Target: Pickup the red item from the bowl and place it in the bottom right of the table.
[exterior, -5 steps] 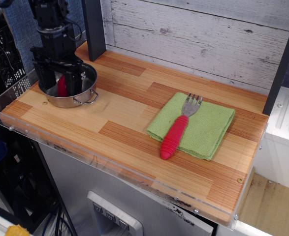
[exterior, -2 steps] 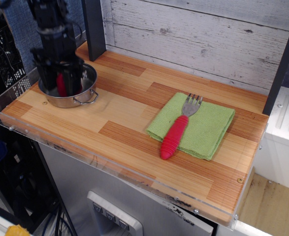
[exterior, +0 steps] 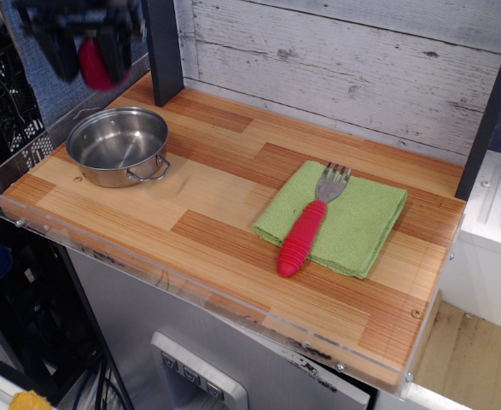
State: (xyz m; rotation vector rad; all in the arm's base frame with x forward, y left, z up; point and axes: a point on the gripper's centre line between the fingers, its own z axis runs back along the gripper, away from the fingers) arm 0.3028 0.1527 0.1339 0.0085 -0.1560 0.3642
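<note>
The red item (exterior: pixel 95 65) hangs in the air at the top left, blurred by motion, held between the dark fingers of my gripper (exterior: pixel 88 51), which is shut on it. Below it the shiny steel bowl (exterior: pixel 119 146) with loop handles stands empty on the left end of the wooden table (exterior: pixel 224 222). The gripper is well above the bowl's rim and clear of it.
A green cloth (exterior: pixel 344 218) lies right of centre with a fork (exterior: pixel 311 224) with a ribbed red handle on it. A dark post (exterior: pixel 161 47) rises behind the bowl. A clear acrylic rim (exterior: pixel 190 290) lines the table's front and left edges.
The gripper, which stood down inside the bowl around the red item, has risen fast with the item in its fingers. The bowl is now empty.
</note>
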